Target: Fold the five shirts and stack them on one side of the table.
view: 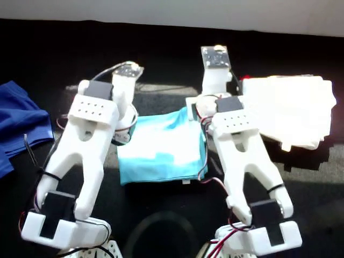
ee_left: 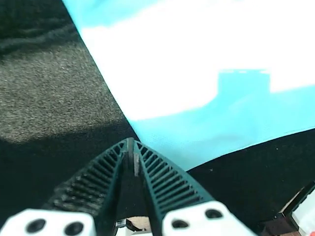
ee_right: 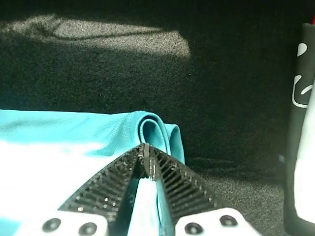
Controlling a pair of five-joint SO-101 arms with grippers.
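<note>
- right pincer (ee_right: 147,150): pressed together, empty, over the turquoise shirt (ee_right: 59,142); the cloth below shows between its two ridged fingers (ee_right: 182,189), tips just above a rolled-over corner of the shirt.
- left pincer (ee_left: 130,145): pressed together, tips right at the shirt's edge (ee_left: 206,64); can't tell if any cloth is caught.
- turquoise shirt (view: 161,150): centre of the high view, lying flat as a rough rectangle between the two arms. The right arm is over its upper right corner, the left arm over its left edge.
- white pile (view: 290,110): cloth, right of frame in the high view, just beside the right arm, apart from the turquoise shirt.
- dark cloth with white marks (ee_right: 300,98): near the right pincer, off the turquoise shirt; what it is, can't tell.
- blue shirt (view: 19,121): left edge of the high view, crumpled, well apart from the turquoise one.
- table (view: 161,54): black, fuzzy felt-like cover (ee_left: 49,88), with a bright patch of light across it beyond the shirt (ee_right: 123,39).
- wall (view: 172,11): pale strip along the top of the high view, behind the table.
</note>
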